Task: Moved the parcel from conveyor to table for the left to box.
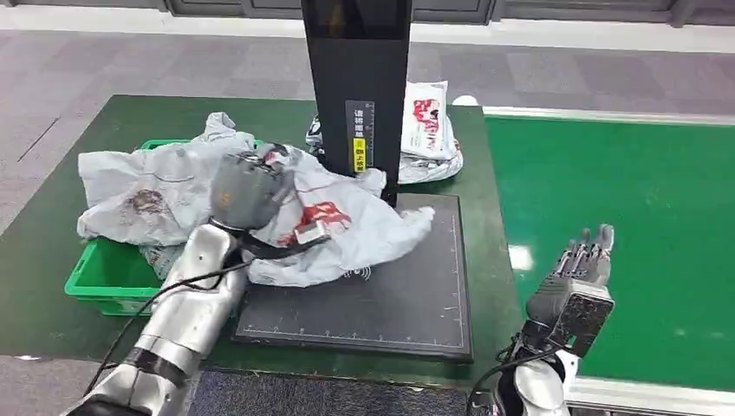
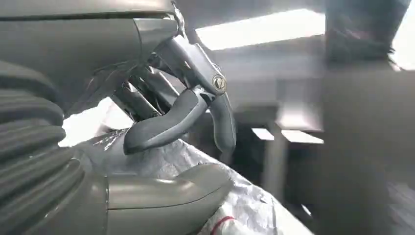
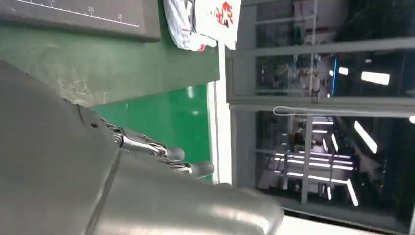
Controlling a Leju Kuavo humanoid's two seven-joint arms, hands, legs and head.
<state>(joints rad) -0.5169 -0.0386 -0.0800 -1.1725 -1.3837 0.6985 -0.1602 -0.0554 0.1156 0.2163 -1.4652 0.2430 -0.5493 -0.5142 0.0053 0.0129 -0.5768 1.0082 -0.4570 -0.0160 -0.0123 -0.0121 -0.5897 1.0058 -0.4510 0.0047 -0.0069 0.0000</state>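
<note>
My left hand (image 1: 247,186) reaches forward with its back turned up and its fingers (image 2: 161,128) curled down onto the grey parcel (image 1: 347,230), gripping its crumpled top. The parcel sags across the black scale plate (image 1: 390,299) near the worktop's (image 1: 52,243) middle, just beside the green bin (image 1: 108,277) toward the left edge. My right hand (image 1: 576,282) hovers over the green conveyor (image 1: 633,199) past the worktop's right edge, fingers straight, apart and holding nothing.

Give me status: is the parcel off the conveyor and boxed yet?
Off the conveyor, yes: its belt is bare near the right hand, which is open and holds nothing. In hand: the left hand is on the grey parcel, which lies across the black scale plate and the green box rim. Left: getting it fully into the box.
</note>
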